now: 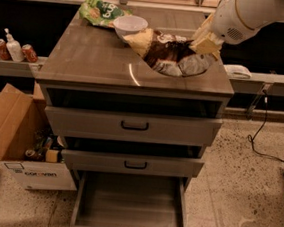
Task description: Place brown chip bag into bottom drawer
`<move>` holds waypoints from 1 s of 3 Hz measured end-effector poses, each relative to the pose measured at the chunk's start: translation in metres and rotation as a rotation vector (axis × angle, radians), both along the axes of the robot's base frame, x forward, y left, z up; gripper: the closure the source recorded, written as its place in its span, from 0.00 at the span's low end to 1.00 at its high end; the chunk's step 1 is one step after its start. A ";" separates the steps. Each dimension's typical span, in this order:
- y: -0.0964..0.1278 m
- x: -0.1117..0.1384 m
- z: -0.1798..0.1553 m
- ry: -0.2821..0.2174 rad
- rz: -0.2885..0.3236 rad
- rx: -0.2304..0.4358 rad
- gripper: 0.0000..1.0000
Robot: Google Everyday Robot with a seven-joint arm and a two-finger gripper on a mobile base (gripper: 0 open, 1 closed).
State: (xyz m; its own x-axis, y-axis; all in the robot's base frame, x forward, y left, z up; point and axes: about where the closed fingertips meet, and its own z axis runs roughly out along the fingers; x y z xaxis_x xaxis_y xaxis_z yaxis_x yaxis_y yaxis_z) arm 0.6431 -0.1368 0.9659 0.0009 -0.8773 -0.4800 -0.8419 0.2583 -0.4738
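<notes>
The gripper (205, 41) clamps the brown chip bag (170, 55) above the cabinet top (97, 61); white bowl (130, 25) crowds its 10 o'clock. At 6 o'clock, the bottom drawer (128, 204) gapes open, upper drawers (133, 126) overhanging its rear.

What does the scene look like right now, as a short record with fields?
hand: at the cabinet top's right rear, shut on the brown bag's right end
brown bag: over the top, left end by the bowl
bottom drawer: pulled out, floor showing
upper drawers: both slightly open
green bag: behind the bowl
</notes>
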 end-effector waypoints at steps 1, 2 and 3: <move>0.000 0.000 0.000 0.001 0.002 0.000 1.00; 0.012 -0.034 -0.006 0.025 0.073 0.006 1.00; 0.038 -0.104 -0.029 0.102 0.222 0.014 1.00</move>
State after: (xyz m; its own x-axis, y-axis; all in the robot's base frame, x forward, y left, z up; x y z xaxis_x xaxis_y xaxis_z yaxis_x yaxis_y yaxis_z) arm 0.5395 -0.0984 0.9364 0.1436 -0.8544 -0.4993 -0.9220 0.0677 -0.3812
